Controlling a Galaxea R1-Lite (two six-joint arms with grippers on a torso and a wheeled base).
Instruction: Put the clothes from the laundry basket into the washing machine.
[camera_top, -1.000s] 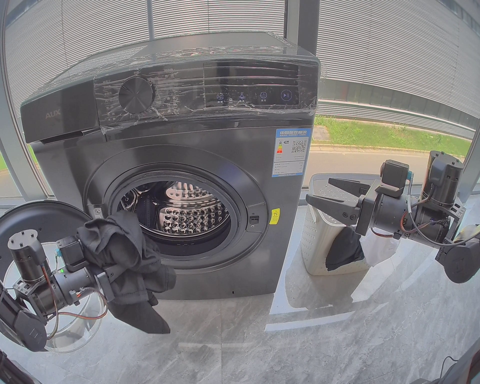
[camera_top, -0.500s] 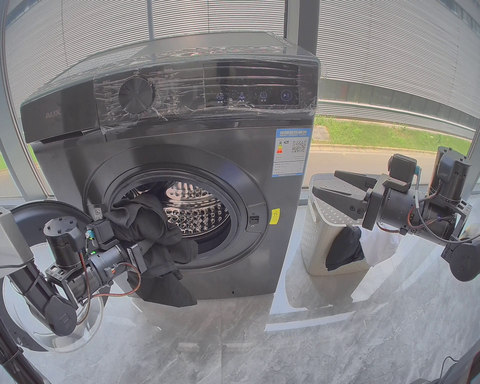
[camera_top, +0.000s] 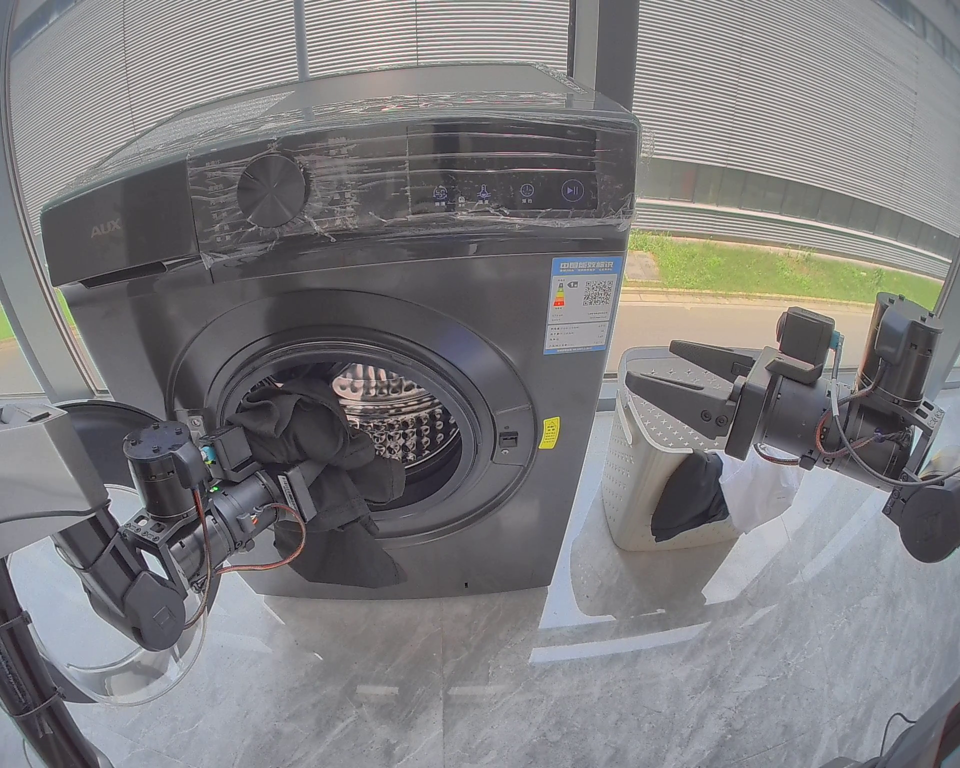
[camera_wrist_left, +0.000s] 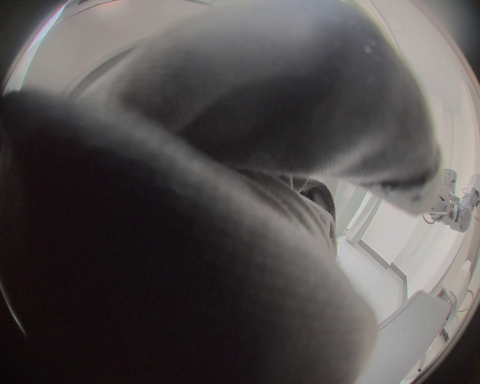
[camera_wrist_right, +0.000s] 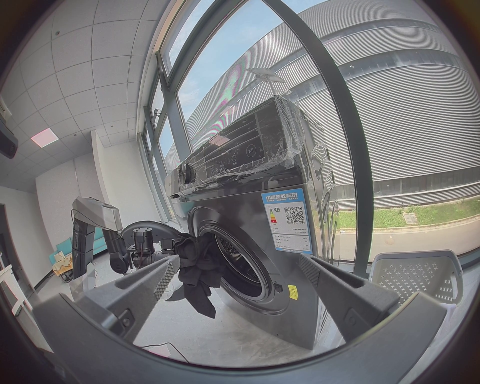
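A dark garment (camera_top: 320, 470) hangs from my left gripper (camera_top: 318, 468) at the left rim of the washing machine's (camera_top: 420, 280) open drum (camera_top: 400, 425). Its upper folds sit in the mouth and its tail droops down the front panel. In the left wrist view the dark garment (camera_wrist_left: 200, 225) lies right over the camera. My right gripper (camera_top: 650, 365) is open and holds nothing, hovering above the white laundry basket (camera_top: 640, 470), in which a dark cloth (camera_top: 690, 495) and a white cloth (camera_top: 762, 490) remain. The right wrist view shows the garment (camera_wrist_right: 200, 272) at the drum.
The machine's round door (camera_top: 95, 440) stands swung open at the left, behind my left arm. The basket sits on the marble floor (camera_top: 600, 680) right of the machine, against the window. The floor in front is bare.
My left arm has carried the dark garment up and to the right, from beside the door to the drum's mouth. The right gripper shifted slightly right, then held still.
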